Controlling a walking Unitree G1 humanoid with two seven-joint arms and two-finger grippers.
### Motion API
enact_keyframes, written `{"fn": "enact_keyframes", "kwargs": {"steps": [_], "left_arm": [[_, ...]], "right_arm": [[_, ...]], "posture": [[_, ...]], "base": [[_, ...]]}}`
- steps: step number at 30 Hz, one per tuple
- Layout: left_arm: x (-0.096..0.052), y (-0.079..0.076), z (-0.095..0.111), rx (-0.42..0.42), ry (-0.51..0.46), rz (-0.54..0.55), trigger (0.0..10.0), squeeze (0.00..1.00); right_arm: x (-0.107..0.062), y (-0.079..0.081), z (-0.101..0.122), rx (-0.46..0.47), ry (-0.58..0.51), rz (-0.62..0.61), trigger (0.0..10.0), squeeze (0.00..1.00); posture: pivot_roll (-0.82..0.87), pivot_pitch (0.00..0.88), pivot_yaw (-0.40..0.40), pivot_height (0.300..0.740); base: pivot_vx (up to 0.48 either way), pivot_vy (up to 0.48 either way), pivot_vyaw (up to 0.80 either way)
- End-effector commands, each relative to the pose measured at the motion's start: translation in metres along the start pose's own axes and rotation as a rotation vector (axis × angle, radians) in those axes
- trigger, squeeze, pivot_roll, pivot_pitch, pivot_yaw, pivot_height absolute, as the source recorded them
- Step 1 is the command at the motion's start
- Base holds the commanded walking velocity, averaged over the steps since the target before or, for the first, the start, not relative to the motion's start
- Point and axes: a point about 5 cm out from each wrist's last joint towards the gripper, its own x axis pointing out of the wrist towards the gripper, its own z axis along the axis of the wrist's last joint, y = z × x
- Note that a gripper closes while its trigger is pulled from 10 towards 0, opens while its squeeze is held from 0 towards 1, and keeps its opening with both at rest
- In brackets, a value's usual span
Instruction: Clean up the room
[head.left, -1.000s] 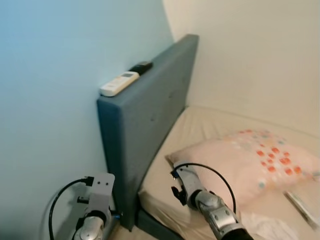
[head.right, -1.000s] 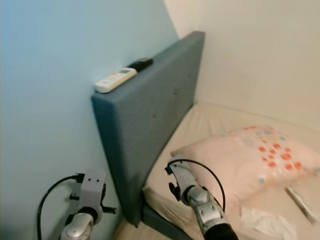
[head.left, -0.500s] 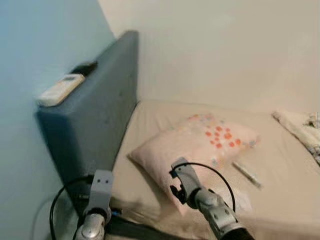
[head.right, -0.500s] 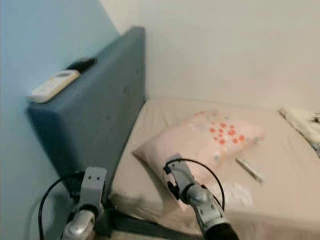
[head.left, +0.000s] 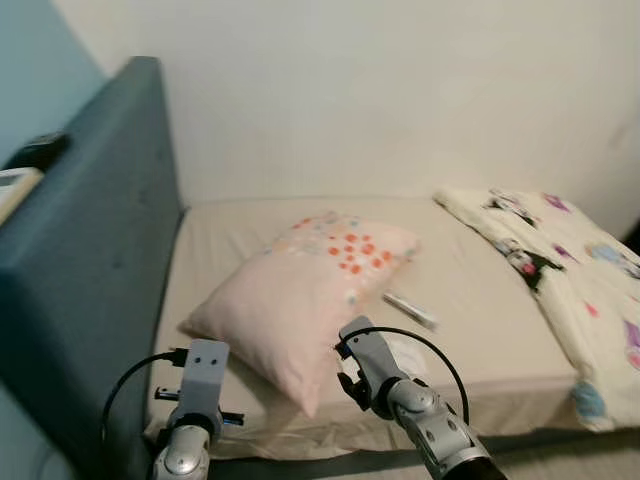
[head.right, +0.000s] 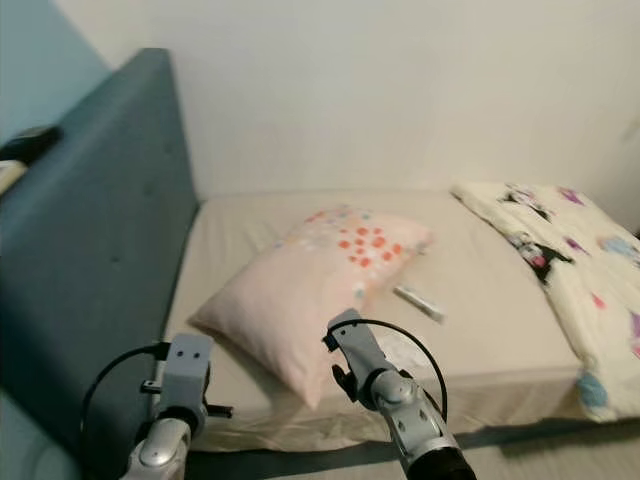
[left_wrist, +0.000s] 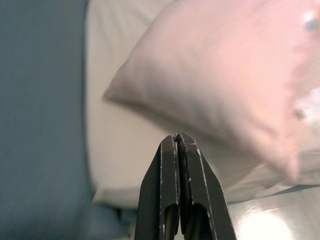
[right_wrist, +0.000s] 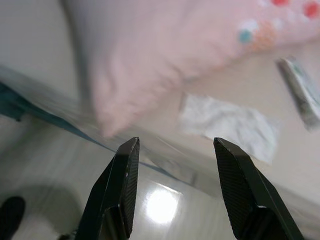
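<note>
The crumpled white tissue (right_wrist: 227, 124) and small flat wrapper (head.left: 410, 310) lie on the bed beside the pink dotted pillow (head.left: 300, 290), now in full view since the robot turned, its right gripper (right_wrist: 180, 192) spread wide, left gripper (left_wrist: 178, 145) pressed together.

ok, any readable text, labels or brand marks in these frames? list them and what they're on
None can be read.
Small packet on the bed beside the pillow: any print is too small and blurred.
Blanket with cartoon figures: pictures, no legible words.
White tissue near the mattress edge: no print that can be made out.
Remote on the headboard: mostly cut off, nothing readable.
</note>
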Motion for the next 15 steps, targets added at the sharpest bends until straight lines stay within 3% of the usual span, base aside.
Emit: {"fn": "enact_keyframes", "kwargs": {"steps": [1,8,9,11,15], "left_arm": [[0.003,0.001,0.002,0.01,-0.01,-0.002,10.0,0.0],[0.008,0.003,0.011,0.035,-0.038,-0.021,10.0,0.0],[0.007,0.002,0.009,0.042,-0.034,-0.031,10.0,0.0],[0.004,0.004,0.004,0.039,-0.02,-0.036,10.0,0.0],[0.002,0.004,0.002,0.005,-0.008,-0.042,10.0,0.0]], "right_arm": [[-0.003,-0.006,0.005,-0.016,-0.007,-0.02,10.0,0.0],[-0.001,-0.005,0.003,0.033,-0.019,-0.04,10.0,0.0],[0.0,-0.003,0.001,0.074,-0.034,-0.048,10.0,0.0],[0.002,0.004,0.001,0.156,-0.072,-0.051,10.0,0.0],[0.004,0.011,0.003,0.168,-0.103,-0.039,10.0,0.0]], "posture": [[-0.06,0.014,-0.114,0.74],[-0.03,0.002,-0.06,0.74],[-0.03,0.0,-0.044,0.74],[-0.02,0.0,-0.016,0.74],[-0.02,0.0,0.008,0.74]], "base": [[0.0,0.0,-0.79],[0.0,0.0,-0.79],[0.0,0.0,-0.64],[0.0,0.0,0.0],[0.0,0.0,0.0]]}}
